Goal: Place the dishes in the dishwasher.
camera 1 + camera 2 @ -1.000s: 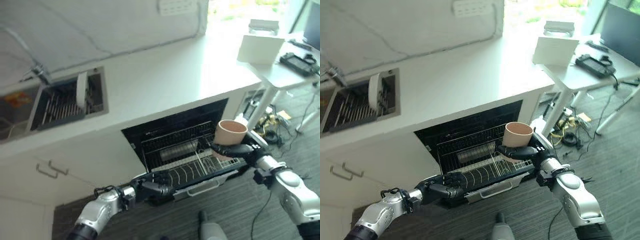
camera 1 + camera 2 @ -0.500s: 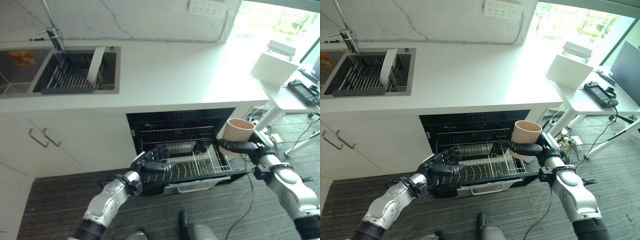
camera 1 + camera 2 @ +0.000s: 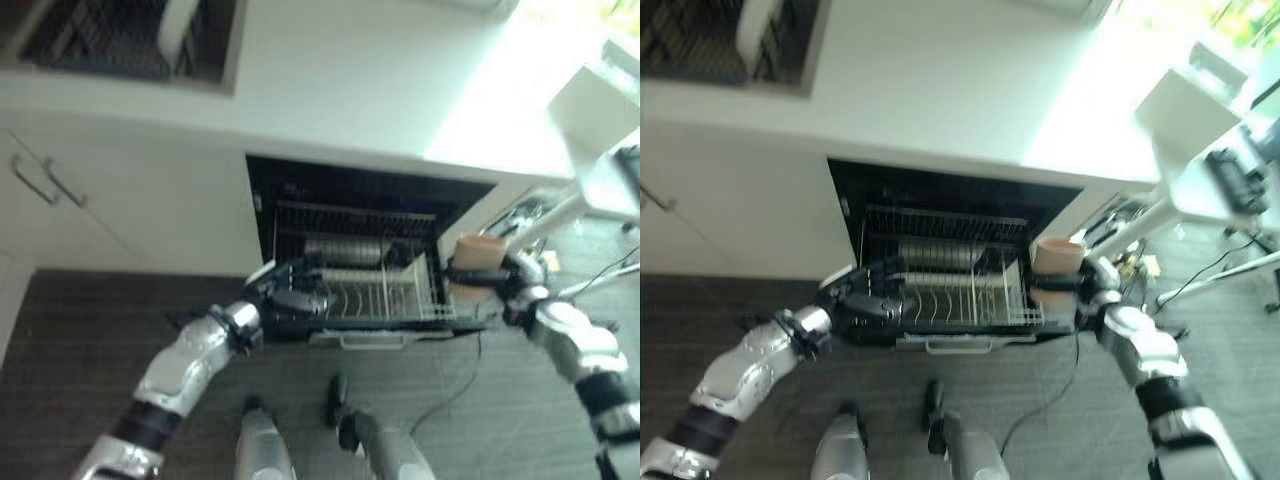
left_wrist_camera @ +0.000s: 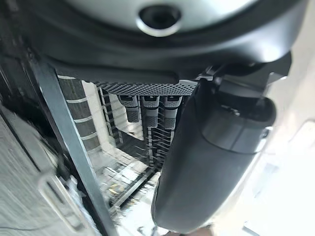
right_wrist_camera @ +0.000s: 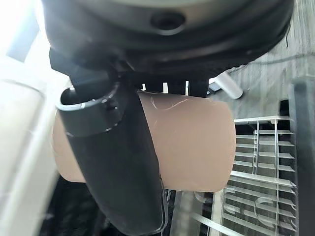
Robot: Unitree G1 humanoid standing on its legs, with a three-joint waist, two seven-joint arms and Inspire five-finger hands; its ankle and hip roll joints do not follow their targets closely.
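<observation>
While the counter (image 3: 330, 70) spans above, the dishwasher (image 3: 365, 215) stands open with its rack (image 3: 375, 295) out; the left hand (image 3: 290, 297) rests open on the rack's front edge, the right hand (image 3: 490, 275) clasps an upright cup (image 3: 478, 262) beside the rack.

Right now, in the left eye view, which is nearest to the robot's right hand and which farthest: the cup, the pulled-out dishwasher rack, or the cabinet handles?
1. Cup, gripped in the right hand.
2. Dishwasher rack, just beside it, toward the robot's left.
3. Cabinet handles, far across at the left.
</observation>
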